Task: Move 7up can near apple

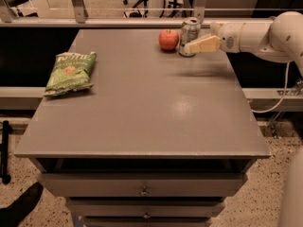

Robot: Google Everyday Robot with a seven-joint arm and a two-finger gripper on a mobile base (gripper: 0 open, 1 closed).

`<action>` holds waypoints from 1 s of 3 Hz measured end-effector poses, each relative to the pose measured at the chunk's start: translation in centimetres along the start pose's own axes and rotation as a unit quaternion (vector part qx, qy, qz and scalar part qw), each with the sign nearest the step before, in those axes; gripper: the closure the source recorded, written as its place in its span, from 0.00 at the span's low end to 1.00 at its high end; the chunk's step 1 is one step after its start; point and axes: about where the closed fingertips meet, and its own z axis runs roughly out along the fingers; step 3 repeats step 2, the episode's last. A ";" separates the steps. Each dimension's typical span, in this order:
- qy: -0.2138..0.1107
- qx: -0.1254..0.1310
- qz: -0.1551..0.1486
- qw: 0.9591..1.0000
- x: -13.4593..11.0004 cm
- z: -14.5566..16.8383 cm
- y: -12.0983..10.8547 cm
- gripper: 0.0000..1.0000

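- Green chip bag (71,72): lies flat at the left side, well apart from the rest.
- Counter (151,112): grey, matte, with drawers (142,191) beneath and a speckled floor below.
- 7up can (190,30): upright, long axis vertical, at the far edge, just right of the apple (169,39).
- Pincer (195,46): at the can's right side; wide open.
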 end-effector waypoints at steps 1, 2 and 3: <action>-0.012 0.011 -0.022 1.000 -0.1 -7.9 3.9 0.00; -0.009 0.011 -0.016 1.000 0.5 -7.4 3.4 0.00; -0.009 0.011 -0.016 1.000 0.5 -7.4 3.4 0.00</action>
